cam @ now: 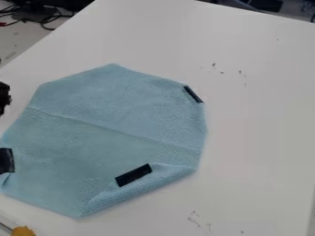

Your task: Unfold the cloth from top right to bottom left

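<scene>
A light blue cloth (117, 124) lies mostly flat on the white table, its outline many-sided. One long crease crosses it from the left side to the right. Its lower right edge is curled over, beside a black strip (133, 175). Another black strip (192, 94) marks the upper right edge, and a black patch (6, 160) is at the far left edge. What looks like part of my black gripper (4, 97) is cut off by the view's left edge, left of the cloth and apart from it.
The white table (258, 124) extends right of and above the cloth, with small dark scuffs on it. Black cables (43, 16) lie beyond the table's upper left edge. A yellow-orange object (23, 231) sits at the bottom left corner.
</scene>
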You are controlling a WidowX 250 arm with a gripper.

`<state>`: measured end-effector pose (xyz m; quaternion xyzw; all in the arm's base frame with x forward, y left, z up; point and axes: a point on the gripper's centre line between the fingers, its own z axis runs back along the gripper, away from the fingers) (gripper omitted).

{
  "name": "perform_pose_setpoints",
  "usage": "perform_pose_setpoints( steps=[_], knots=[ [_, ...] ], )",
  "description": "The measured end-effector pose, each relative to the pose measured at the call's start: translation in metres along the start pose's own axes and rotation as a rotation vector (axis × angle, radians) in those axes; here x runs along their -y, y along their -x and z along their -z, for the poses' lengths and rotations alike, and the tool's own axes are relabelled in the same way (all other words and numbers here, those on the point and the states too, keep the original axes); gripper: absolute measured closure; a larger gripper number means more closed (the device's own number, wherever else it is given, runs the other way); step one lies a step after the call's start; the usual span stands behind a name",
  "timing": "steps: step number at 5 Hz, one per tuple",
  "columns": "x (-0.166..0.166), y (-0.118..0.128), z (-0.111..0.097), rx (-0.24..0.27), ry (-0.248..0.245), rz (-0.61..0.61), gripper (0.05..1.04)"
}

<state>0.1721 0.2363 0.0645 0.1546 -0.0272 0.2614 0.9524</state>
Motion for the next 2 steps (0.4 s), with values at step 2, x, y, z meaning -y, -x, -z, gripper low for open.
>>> perform_pose_setpoints(
  steps=[2],
  knots=[
    [0.052,-0.016,-0.025,0.057,0.118,0.192,0.083]
  ],
)
